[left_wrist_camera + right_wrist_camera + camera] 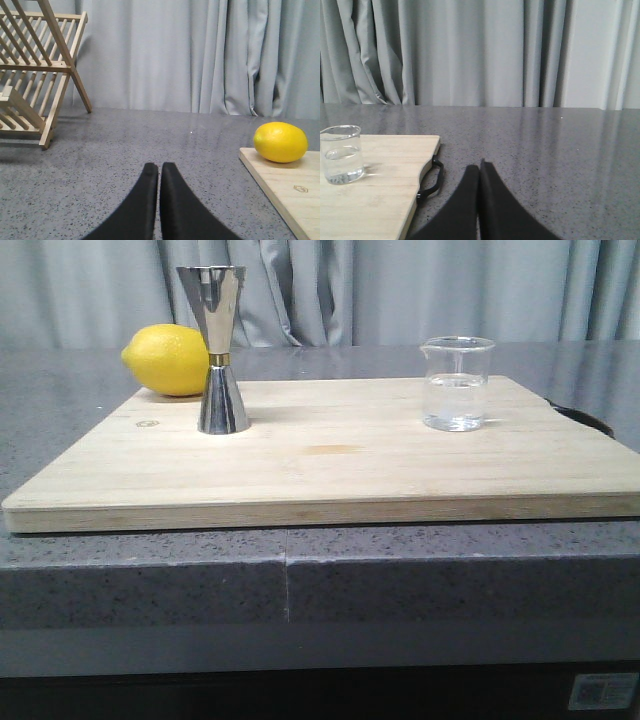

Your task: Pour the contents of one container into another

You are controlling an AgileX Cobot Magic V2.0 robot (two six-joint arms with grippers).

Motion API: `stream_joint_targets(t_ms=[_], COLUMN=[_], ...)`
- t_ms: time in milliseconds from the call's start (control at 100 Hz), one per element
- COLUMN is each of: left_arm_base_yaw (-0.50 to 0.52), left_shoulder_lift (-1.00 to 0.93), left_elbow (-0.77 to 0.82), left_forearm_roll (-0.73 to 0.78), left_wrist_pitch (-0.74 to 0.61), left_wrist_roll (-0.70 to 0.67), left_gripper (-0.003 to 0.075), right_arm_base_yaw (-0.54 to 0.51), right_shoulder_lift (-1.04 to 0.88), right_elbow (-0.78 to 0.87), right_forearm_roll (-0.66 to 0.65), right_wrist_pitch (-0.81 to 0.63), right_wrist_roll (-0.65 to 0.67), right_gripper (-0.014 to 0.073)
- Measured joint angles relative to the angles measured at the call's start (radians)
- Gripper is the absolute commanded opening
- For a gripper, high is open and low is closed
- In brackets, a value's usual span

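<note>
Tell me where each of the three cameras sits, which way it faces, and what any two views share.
Front view: low before the counter, facing forward over the cutting board at the jigger, lemon and beaker; no robot parts show.
Left wrist view: on the left arm, beside the board, facing the curtain; left end effector shut, drying rack visible.
Right wrist view: on the right arm, the other side; right end effector shut.
Shared: lemon in front and left wrist views; beaker in front and right wrist views.

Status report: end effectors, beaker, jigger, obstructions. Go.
Left end effector shut, empty; right end effector shut, empty. Beaker upright on board, holding clear liquid. Jigger upright, apart. Lemon behind jigger, path clear.
</note>
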Motion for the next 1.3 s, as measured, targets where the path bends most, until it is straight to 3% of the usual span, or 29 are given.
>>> stream_joint_targets(t_ms=[810,1030,1300], left_arm_base_yaw=[0.0,0.0,0.0], left_shoulder_lift=[0.0,0.0,0.0], left_elbow=[0.0,0.0,-0.073], left_forearm_roll=[0.0,-0.002,-0.038], left_wrist_pitch=[-0.002,-0.099,-0.091], left_wrist_roll=[0.0,-0.009,-0.064], left_gripper=[-0.0019,-0.0019,-0.0019], right_arm_base_yaw=[0.0,0.0,0.0], right_shoulder_lift=[0.0,0.0,0.0], right_elbow=[0.0,0.0,-0.162], right_forearm_roll=[0.0,0.0,0.0], right_wrist_pitch=[-0.002,-0.006,0.153], right_wrist_roll=[0.0,0.017,0.022], right_gripper=[-0.0064,-0.0064,-0.0064])
